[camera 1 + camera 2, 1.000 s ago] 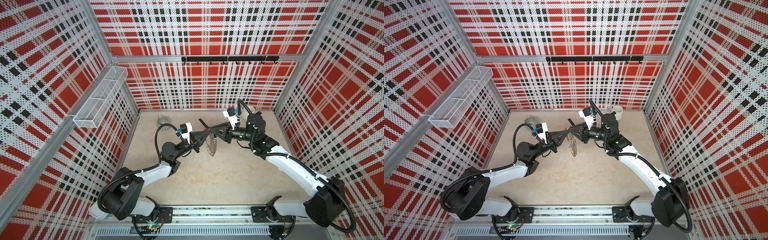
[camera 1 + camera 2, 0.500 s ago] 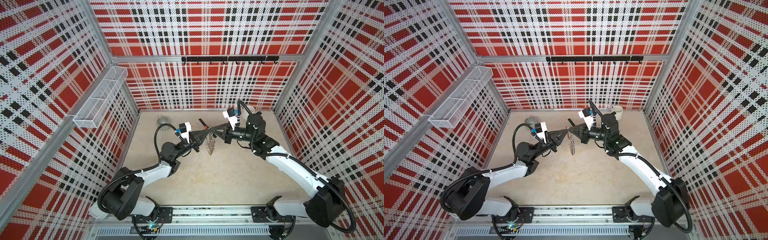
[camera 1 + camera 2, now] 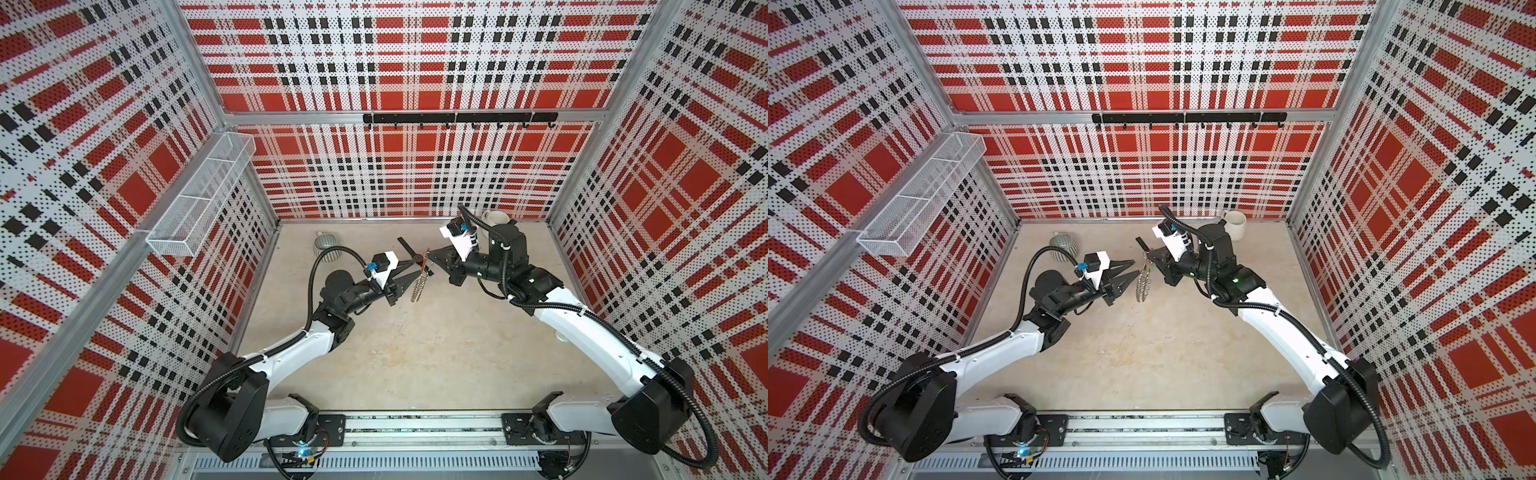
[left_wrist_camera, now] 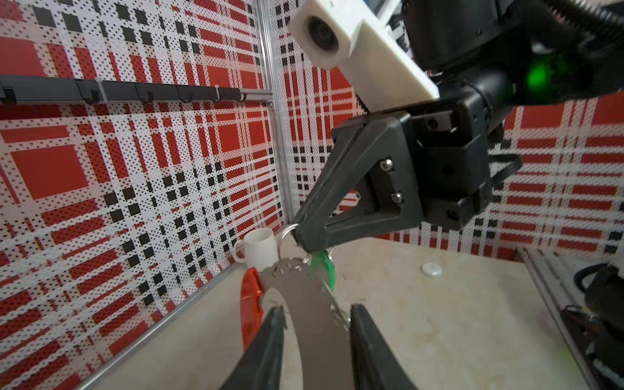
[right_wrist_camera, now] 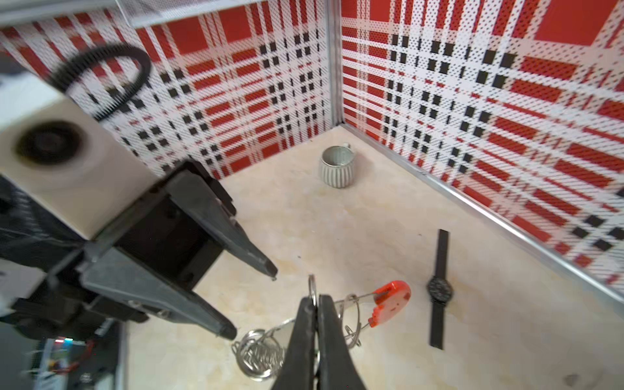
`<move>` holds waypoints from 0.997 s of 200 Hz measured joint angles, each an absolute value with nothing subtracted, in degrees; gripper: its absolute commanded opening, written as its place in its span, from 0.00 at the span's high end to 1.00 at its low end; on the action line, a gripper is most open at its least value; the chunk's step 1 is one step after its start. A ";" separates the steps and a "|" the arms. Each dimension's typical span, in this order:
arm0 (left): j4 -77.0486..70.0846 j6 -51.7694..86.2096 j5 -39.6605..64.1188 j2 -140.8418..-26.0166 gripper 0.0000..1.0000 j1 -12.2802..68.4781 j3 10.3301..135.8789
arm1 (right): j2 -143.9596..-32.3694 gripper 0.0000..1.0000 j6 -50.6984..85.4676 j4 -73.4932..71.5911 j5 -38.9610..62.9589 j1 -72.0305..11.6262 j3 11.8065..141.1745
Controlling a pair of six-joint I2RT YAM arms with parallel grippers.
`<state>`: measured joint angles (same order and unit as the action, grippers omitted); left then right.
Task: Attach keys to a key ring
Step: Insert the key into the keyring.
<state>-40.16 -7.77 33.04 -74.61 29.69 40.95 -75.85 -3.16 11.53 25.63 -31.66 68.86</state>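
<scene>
Grey key ring [image 4: 314, 324] between right jaws

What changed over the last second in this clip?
The left pincer opened, releasing its grip on the key ring. The ring now hangs from the right pincer, which has shut on a small silver ring at its top. Both arms barely moved, and the black wristwatch stayed put.

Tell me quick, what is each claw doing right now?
Left gripper: open, holding nothing.
Right gripper: closed on the key ring, which hangs from it.
</scene>
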 measured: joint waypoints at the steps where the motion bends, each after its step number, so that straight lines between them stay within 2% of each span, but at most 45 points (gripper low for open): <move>1: -39.33 -8.38 33.01 -74.63 0.64 29.67 41.36 | -75.88 1.00 -3.51 11.62 25.43 -31.73 68.86; 35: -23.57 -18.63 34.59 -75.85 0.65 27.92 50.35 | -76.27 1.00 -10.15 13.56 22.61 -33.06 68.66; 74: -13.41 -23.92 38.37 -79.33 0.66 27.14 57.49 | -76.29 1.00 -12.97 13.63 21.98 -34.46 68.40; 124: -9.54 -25.61 40.95 -80.88 0.69 27.49 58.35 | -76.29 1.00 -13.74 14.44 22.02 -34.76 67.92; 199: -7.66 -26.06 41.30 -80.99 0.87 28.27 58.57 | -76.62 1.00 -13.87 14.81 22.33 -34.76 67.90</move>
